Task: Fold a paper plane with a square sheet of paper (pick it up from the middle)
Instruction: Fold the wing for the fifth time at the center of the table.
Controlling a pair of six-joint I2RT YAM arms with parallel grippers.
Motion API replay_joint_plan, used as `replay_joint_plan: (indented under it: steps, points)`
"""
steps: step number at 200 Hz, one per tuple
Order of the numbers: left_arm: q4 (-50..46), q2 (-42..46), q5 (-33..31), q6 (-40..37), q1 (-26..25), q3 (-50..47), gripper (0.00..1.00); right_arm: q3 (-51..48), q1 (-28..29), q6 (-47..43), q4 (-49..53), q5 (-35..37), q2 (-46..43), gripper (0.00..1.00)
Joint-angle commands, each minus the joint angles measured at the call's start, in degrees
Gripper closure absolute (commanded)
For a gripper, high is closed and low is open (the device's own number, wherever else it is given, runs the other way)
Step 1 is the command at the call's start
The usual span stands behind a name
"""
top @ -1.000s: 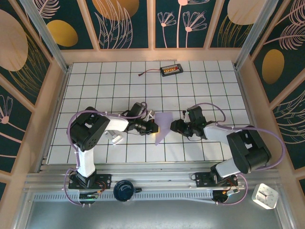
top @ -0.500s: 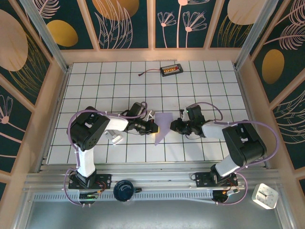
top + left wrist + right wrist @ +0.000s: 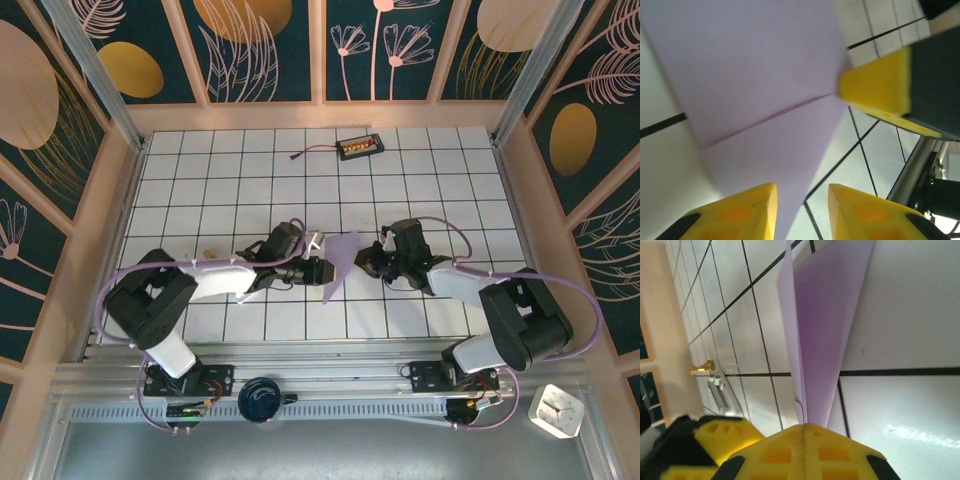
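The right pincer (image 3: 804,430) is pressed together on the paper plane (image 3: 825,315). Its two yellow fingers meet with no gap, and the folded lavender sheet rises straight out from between them. In that wrist view the paper stands on edge, with two layers side by side that narrow toward the grip. From above, the right pincer (image 3: 366,262) sits just right of the paper plane (image 3: 340,262) and holds its right edge.

The left pincer (image 3: 802,194) stands apart, with a clear gap between its yellow fingertips. The narrow lower end of the paper plane (image 3: 765,75) runs down toward that gap. Whether either finger touches the paper cannot be told. A crease crosses the sheet slantwise, and one yellow finger (image 3: 875,92) of the right pincer meets the paper's edge where the crease ends. In the overhead view the left pincer (image 3: 322,268) is just left of the paper, so the two pincers face each other across it.

The plane is wide at its far end and pointed at its near end. It lies near the middle of the white, black-gridded counter (image 3: 200,170). Well apart from it, by the far edge, lies a small black connector board (image 3: 358,148) with orange ports and a thin cable (image 3: 305,154) trailing to its left.
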State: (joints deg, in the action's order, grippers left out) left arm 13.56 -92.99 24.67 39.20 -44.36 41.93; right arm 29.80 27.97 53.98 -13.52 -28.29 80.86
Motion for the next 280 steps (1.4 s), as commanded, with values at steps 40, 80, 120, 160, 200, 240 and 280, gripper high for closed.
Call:
replay_joint_plan:
  steps: [40,80,120,160,200,240,280]
  points:
    - [-1.1,4.5,-20.1,-8.9,-7.7,-2.5,0.55,-0.9,3.1,13.0,-1.5,3.7,-3.0,1.00]
    - [-4.1,1.7,-27.0,-13.9,-10.4,-0.4,0.48,-0.5,3.1,14.6,-1.0,3.8,-3.2,1.00]
    - [-5.7,-1.4,-27.8,-15.3,-10.6,2.4,0.50,-0.7,4.1,15.1,-1.9,3.8,-2.7,1.00]
    - [-6.8,-3.1,-27.8,-16.2,-10.7,4.6,0.57,-1.0,4.4,15.7,-3.3,3.2,-1.6,1.00]
    - [-8.0,-4.2,-28.2,-16.7,-10.7,5.1,0.55,-1.1,4.3,16.3,-3.8,2.9,-1.2,1.00]
    - [-8.8,-2.3,-30.2,-17.1,-11.8,4.2,0.48,-0.1,3.9,15.3,-2.2,3.7,-0.2,1.00]
    - [-8.0,0.4,-31.9,-17.0,-12.8,2.0,0.42,0.4,3.7,13.0,-0.2,2.4,2.0,1.00]
